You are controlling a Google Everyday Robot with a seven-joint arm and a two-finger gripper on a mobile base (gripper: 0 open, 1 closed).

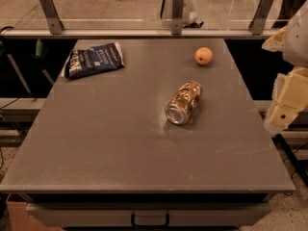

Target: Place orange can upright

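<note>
The orange can (184, 102) lies on its side on the grey table (110, 129), right of centre. Its silver end faces the front left, and its orange-gold and white patterned side runs back toward the far right. My gripper (285, 110) hangs with the cream-coloured arm at the right edge of the view, beyond the table's right edge. It is well to the right of the can and apart from it, and nothing shows in it.
A small round orange fruit (203, 56) sits at the back right of the table. A dark blue snack bag (94, 59) lies at the back left. A glass barrier on metal posts (177, 11) runs along the far edge.
</note>
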